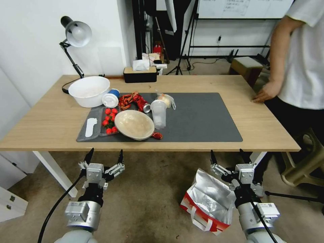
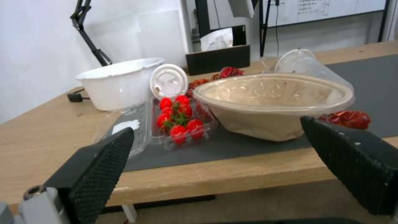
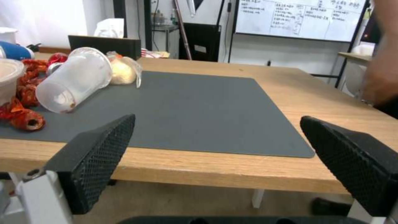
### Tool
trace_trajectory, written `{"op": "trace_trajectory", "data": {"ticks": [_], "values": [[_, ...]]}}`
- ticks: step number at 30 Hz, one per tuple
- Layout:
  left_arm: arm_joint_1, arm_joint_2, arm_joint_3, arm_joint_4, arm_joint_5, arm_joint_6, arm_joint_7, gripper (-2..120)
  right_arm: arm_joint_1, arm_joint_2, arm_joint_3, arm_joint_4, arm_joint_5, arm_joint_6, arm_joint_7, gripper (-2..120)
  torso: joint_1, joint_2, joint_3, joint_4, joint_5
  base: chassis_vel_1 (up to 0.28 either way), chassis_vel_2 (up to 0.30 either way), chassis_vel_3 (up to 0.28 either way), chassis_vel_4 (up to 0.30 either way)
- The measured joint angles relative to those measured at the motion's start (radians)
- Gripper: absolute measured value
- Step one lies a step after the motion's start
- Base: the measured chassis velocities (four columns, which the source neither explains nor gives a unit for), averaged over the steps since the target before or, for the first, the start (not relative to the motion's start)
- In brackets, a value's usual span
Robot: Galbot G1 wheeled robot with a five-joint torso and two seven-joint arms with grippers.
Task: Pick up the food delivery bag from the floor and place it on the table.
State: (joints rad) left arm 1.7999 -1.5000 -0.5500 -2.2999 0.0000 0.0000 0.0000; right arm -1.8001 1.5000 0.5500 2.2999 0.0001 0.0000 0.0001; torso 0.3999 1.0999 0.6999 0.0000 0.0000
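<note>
The food delivery bag (image 1: 209,199), white with a red band and an open silver foil lining, stands tilted on the floor (image 1: 148,202) at the lower right, in front of the table (image 1: 40,128). My right gripper (image 1: 227,155) is open, held just above and beside the bag's far rim, below the table's front edge; nothing sits between its fingers (image 3: 99,155). My left gripper (image 1: 105,153) is open too, held over bare floor under the table's front edge, its fingers (image 2: 99,165) pointing at the tabletop.
The dark grey mat (image 1: 202,118) carries a paper bowl (image 1: 134,124), a tomato tray (image 1: 109,120) and a plastic cup (image 1: 159,113) on its left half. A white bowl (image 1: 89,90), lamp (image 1: 77,33) and tissue box (image 1: 140,74) stand behind. A person's hand (image 1: 266,92) rests on the table's right edge.
</note>
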Motion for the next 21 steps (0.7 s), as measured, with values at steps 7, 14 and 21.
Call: {"op": "trace_trajectory", "data": {"ticks": [7, 14, 21], "values": [[0.0, 0.0, 0.0, 0.0, 0.0, 0.0, 0.0, 100, 0.0, 0.0, 0.0, 0.0, 0.0, 0.0, 0.0, 100, 0.0, 0.0, 0.0, 0.0, 0.0, 0.0, 0.0, 0.0, 0.0], [0.0, 0.0, 0.0, 0.0, 0.0, 0.0, 0.0, 100, 0.0, 0.0, 0.0, 0.0, 0.0, 0.0, 0.0, 100, 0.0, 0.0, 0.0, 0.0, 0.0, 0.0, 0.0, 0.0, 0.0], [0.0, 0.0, 0.0, 0.0, 0.0, 0.0, 0.0, 100, 0.0, 0.0, 0.0, 0.0, 0.0, 0.0, 0.0, 100, 0.0, 0.0, 0.0, 0.0, 0.0, 0.0, 0.0, 0.0, 0.0]]}}
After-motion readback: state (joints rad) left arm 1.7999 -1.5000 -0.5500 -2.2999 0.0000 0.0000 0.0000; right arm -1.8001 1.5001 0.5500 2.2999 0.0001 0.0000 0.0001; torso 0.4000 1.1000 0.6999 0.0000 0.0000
